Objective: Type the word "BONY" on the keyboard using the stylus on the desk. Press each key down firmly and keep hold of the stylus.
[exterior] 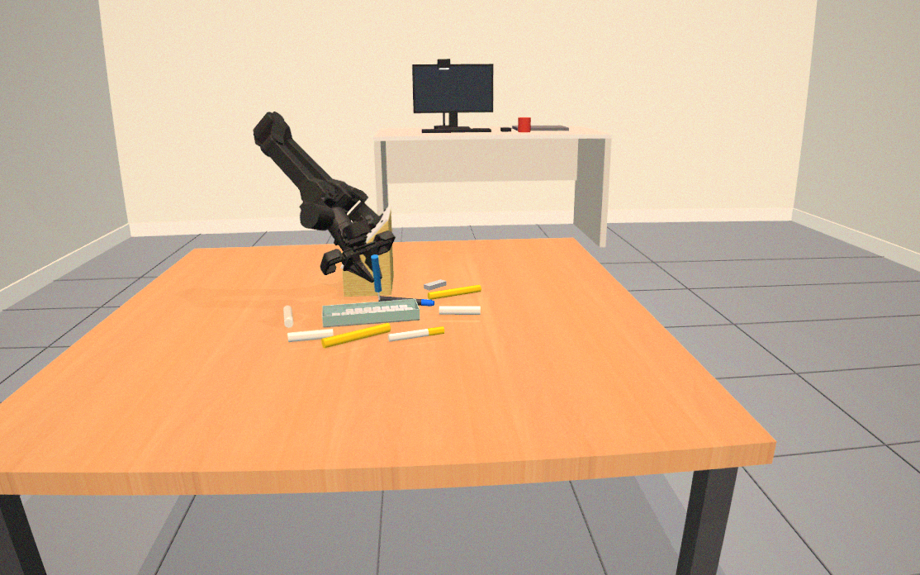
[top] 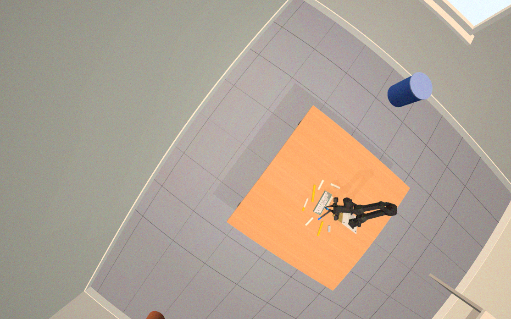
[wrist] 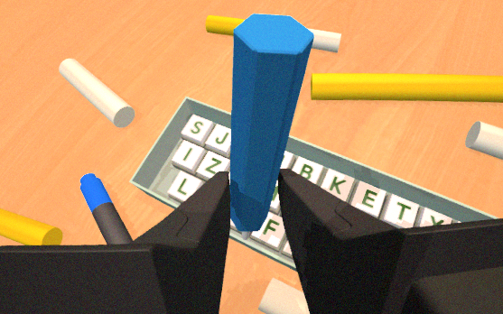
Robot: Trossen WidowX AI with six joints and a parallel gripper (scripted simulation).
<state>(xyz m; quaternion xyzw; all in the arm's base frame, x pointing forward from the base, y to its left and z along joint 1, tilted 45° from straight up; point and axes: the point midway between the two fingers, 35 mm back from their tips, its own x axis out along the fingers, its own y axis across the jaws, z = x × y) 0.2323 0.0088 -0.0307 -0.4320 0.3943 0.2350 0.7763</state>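
Note:
My gripper [wrist: 253, 180] is shut on the blue stylus [wrist: 261, 90] [exterior: 376, 263], which is nearly upright with its pale tip down. The keyboard [wrist: 165, 141] [exterior: 371, 318] is a grey-green tray of white keys with green letters. The stylus tip shows beside the F key [wrist: 270, 226], over the keyboard's near side; I cannot tell whether it touches anything. The B key [wrist: 305, 171] is right of the stylus, in the far row. The Y key [wrist: 436, 221] is farther right, partly hidden by my right finger. I cannot make out the O and N keys; the stylus and fingers cover several keys.
A black pen with a blue end [wrist: 95, 191] [exterior: 426, 302] lies by the keyboard. A yellow stick [wrist: 414, 87] [exterior: 357, 335] and a white stick [wrist: 94, 90] [exterior: 459, 311] lie around it, with several others. A small grey block [exterior: 435, 284] and the arm's wooden base are behind.

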